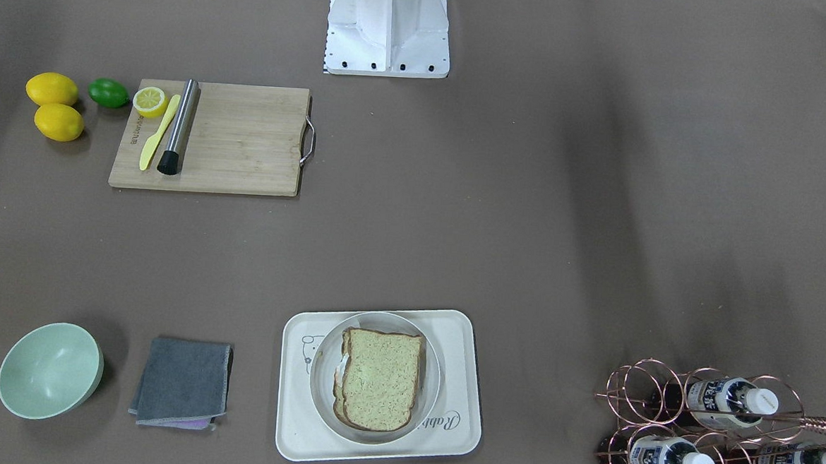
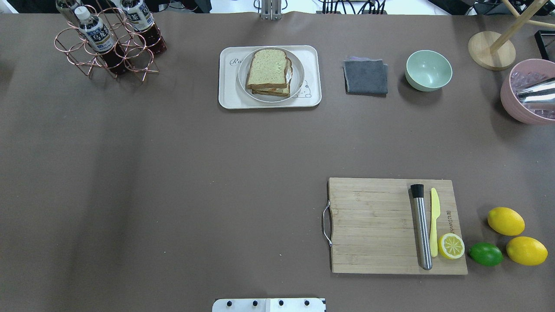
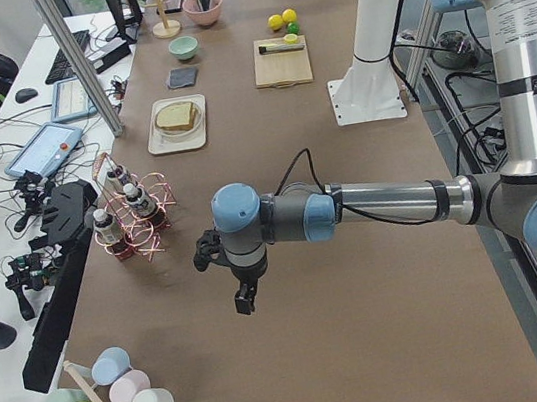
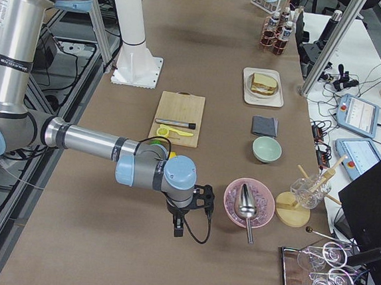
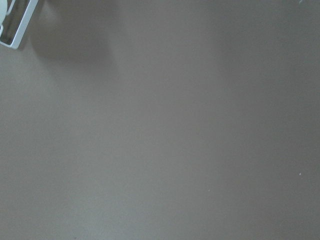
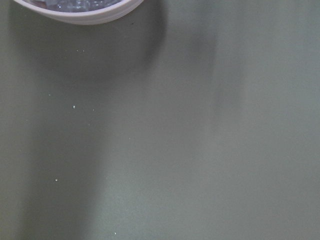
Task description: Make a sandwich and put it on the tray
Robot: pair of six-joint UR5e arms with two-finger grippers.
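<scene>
The sandwich (image 1: 380,389), two speckled brown-crusted slices with white egg showing at the edge, lies on a round grey-white plate (image 1: 321,397). The plate stands on the cream-white tray (image 1: 296,434) at the table's far side from the robot. The sandwich (image 2: 268,69) and tray (image 2: 225,93) also show in the overhead view. My left gripper (image 3: 246,300) shows only in the exterior left view, high over bare table, far from the tray. My right gripper (image 4: 178,229) shows only in the exterior right view, beside a pink bowl. I cannot tell whether either is open or shut.
A wooden cutting board (image 2: 373,225) carries a steel muddler (image 2: 421,227), a yellow knife (image 2: 434,221) and a lemon half (image 2: 451,246). Two lemons (image 2: 505,221) and a lime (image 2: 485,254) lie beside it. A grey cloth (image 2: 366,77), green bowl (image 2: 428,70), pink bowl (image 2: 527,93) and bottle rack (image 2: 108,43) stand along the far side.
</scene>
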